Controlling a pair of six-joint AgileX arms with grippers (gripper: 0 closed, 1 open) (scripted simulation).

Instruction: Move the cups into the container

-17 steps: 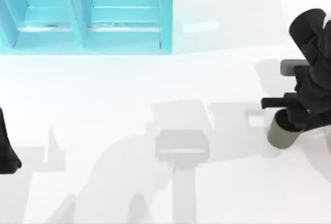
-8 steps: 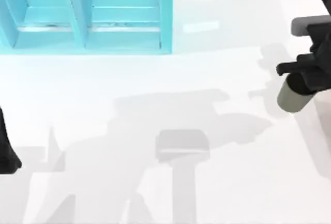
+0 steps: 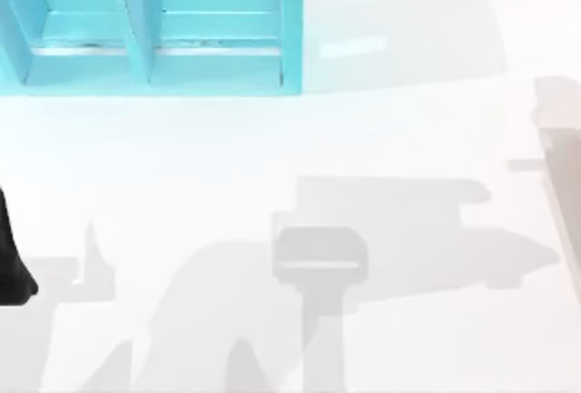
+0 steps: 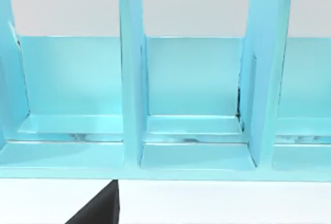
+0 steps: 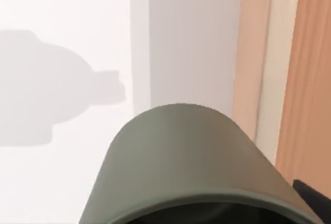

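The olive-grey cup sits close before the right wrist camera, off the white table, and my right gripper is shut on it. A dark part of a finger shows beside the cup. The container is a light blue rack with upright dividers at the far left of the table. The left wrist view faces its open compartments. My left arm stays parked at the table's left edge, and a dark tip of it shows in the left wrist view.
The right wrist view shows the table's edge with a wood-coloured strip beyond it. Arm shadows lie across the middle of the white table.
My right arm has carried the olive-grey cup toward the far right and out of the top view. Its shadow has shifted on the table. The left arm has not moved.
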